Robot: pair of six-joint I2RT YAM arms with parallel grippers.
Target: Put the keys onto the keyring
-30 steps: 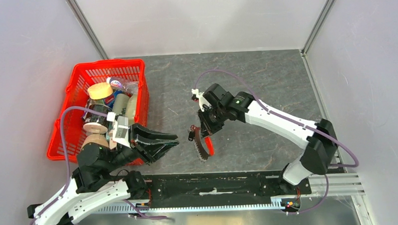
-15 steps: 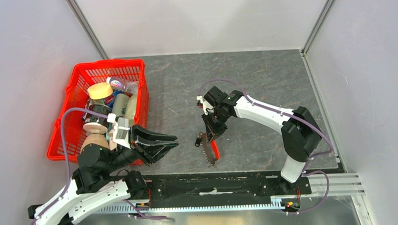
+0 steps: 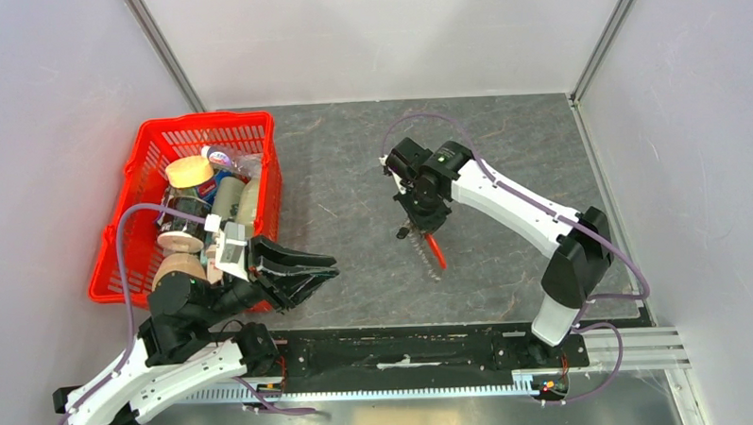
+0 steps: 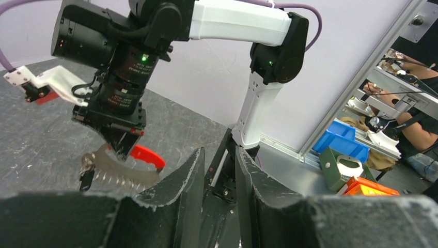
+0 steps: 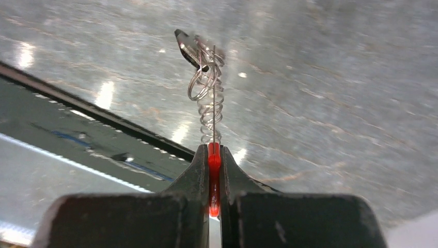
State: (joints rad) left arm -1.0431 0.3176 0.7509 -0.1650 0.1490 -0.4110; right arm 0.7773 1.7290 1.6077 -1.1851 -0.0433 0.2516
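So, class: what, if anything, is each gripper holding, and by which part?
The right gripper pinches the keyring by its red strip. The left gripper holds nothing.

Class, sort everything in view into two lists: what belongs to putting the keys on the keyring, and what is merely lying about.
Job: keyring, clamped by its red strip in the right tool; small dark keys, apparently, at its far end; left tool, open.
Lying about: red basket; containers inside it.

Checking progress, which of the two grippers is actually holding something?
The right gripper, shut on the red strip of the keyring; the left gripper is open and empty.
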